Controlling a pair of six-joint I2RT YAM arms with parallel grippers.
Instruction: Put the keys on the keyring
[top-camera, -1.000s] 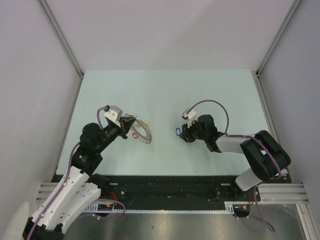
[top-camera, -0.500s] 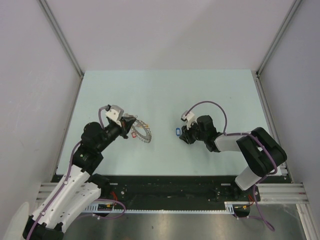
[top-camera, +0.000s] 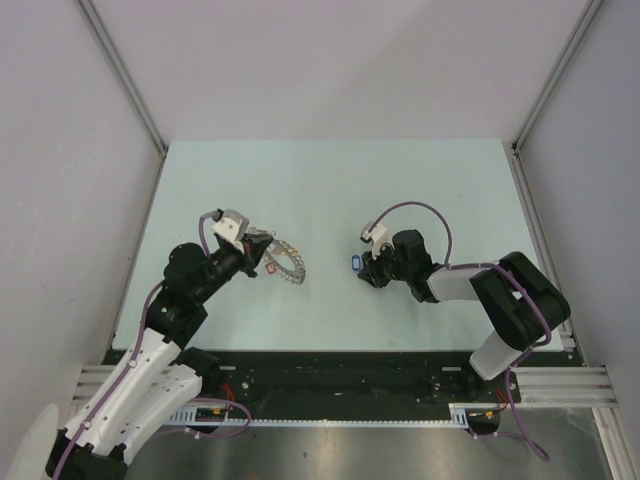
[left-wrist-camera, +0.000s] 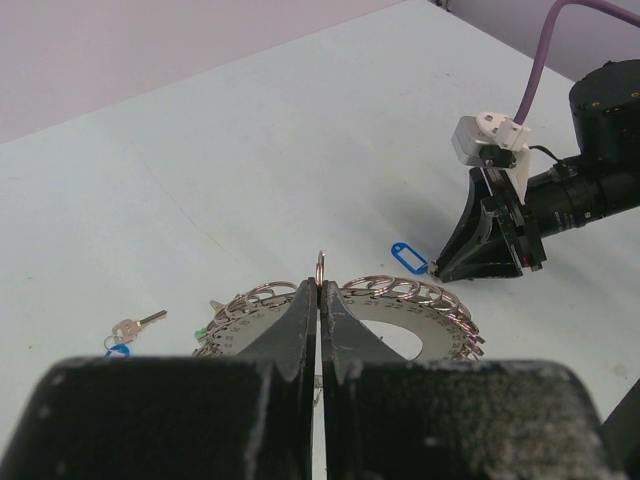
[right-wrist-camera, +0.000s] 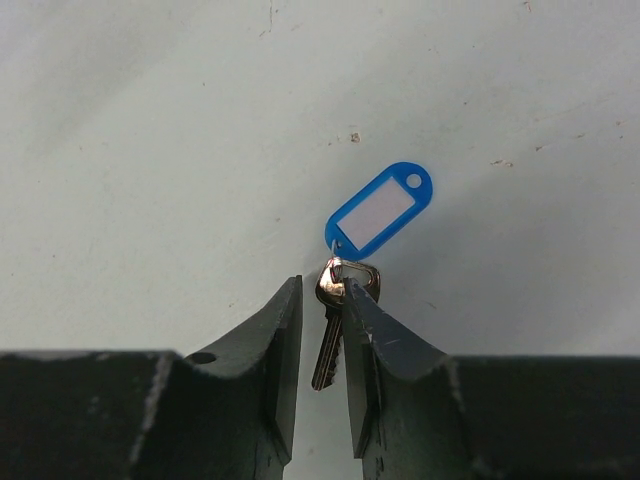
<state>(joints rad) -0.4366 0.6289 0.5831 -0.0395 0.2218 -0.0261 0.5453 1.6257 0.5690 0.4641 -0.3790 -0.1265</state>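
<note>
Left gripper (left-wrist-camera: 319, 292) – jaws pressed together, tips pinching small upright wire loop at 12 o'clock rim of keyring (left-wrist-camera: 405, 293); keyring held above table (top-camera: 330, 185). Right gripper (right-wrist-camera: 322, 292) – jaws narrowly apart, blue-tagged key (right-wrist-camera: 327, 352) between tips, its tag at 1 o'clock, flat on table.

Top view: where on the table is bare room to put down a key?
Free: the far half of the table, and the strip between the keyring and the blue-tagged key. Crowded: around the keyring, under the left tool.
</note>
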